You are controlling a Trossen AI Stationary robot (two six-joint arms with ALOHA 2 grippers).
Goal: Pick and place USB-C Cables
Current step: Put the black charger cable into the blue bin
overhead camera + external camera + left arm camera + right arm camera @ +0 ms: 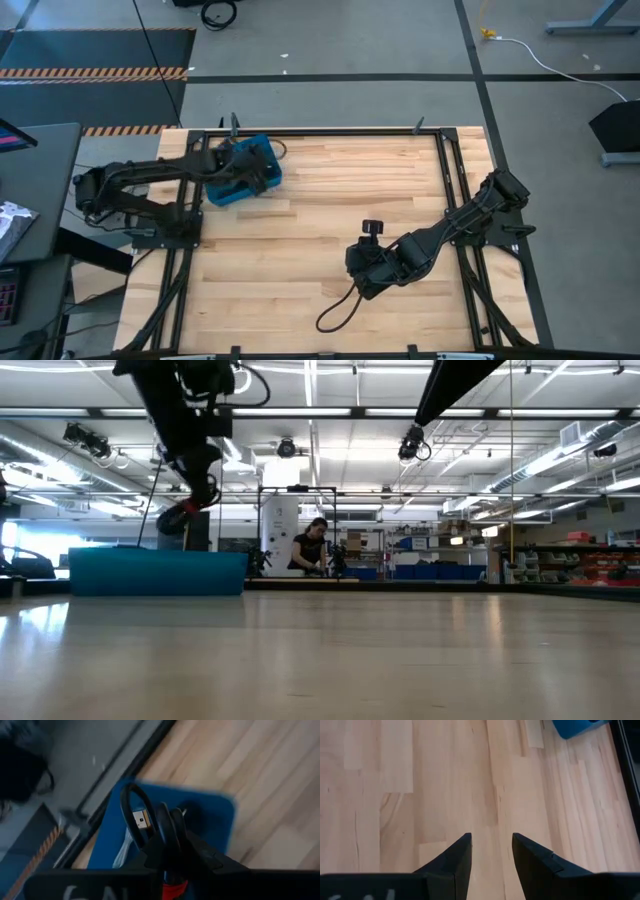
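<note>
My left gripper (167, 855) is shut on a coiled black cable with a red part (175, 889). It hangs above the blue bin (243, 172) at the table's far left, as the low view (188, 510) also shows. A whitish cable (121, 856) lies inside the bin. My right gripper (491, 851) is open and empty above bare wood at the table's middle right (362, 268). The arm's own black cable loop (335, 310) hangs just near of it. Bare wood lies just far of it. My left gripper pinches the black coil between its two fingers, with several turns bunched together (165, 827). One loop (131, 802) and a plug end (141, 820) stick out past the fingertips. The fingers point down toward the bin. The coil is lifted clear above the bin's inside.
A black frame rail (330, 131) runs along the table's far edge, right behind the bin. Bare wood (320, 200) lies between the two arms. A person (308, 548) shows far off in the room behind the table.
</note>
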